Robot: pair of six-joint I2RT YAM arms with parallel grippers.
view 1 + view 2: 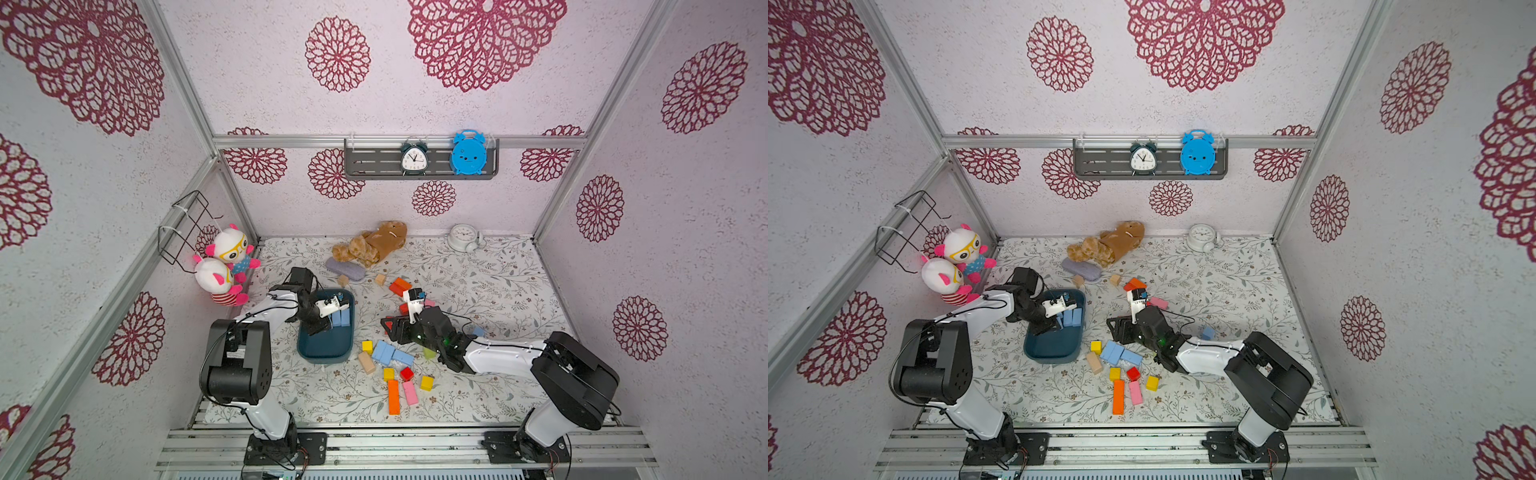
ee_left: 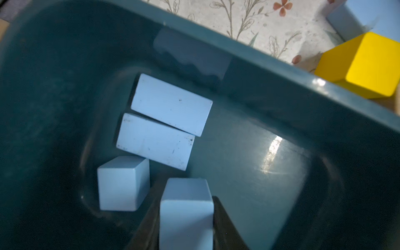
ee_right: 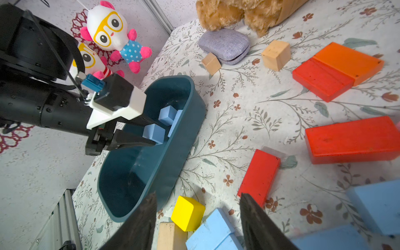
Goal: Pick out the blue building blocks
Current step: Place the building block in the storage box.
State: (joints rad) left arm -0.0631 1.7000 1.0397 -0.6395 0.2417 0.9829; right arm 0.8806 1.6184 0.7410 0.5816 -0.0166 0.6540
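Top view: bare floral mat (image 1: 316,395) lies before the dark teal rounded plastic tray (image 1: 322,347). Left wrist: the left gripper (image 2: 186,193) clamps one light sky-blue matte block (image 2: 186,216) within its walls. Right wrist: the right gripper (image 3: 198,193) gapes, empty, above loose blue bricks (image 3: 213,229).

Floral-print tabletop (image 1: 478,286). Dark teal tray (image 1: 324,357) sits left of centre. Just beside it are loose light-blue blocks (image 1: 384,352), yellow cubes (image 1: 367,345), a tan brick (image 1: 366,362), an orange brick (image 1: 393,397) and a pink brick (image 1: 410,392). At the far edge: brown plush bear (image 1: 374,245), grey pouch (image 1: 345,268), white alarm clock (image 1: 463,237).
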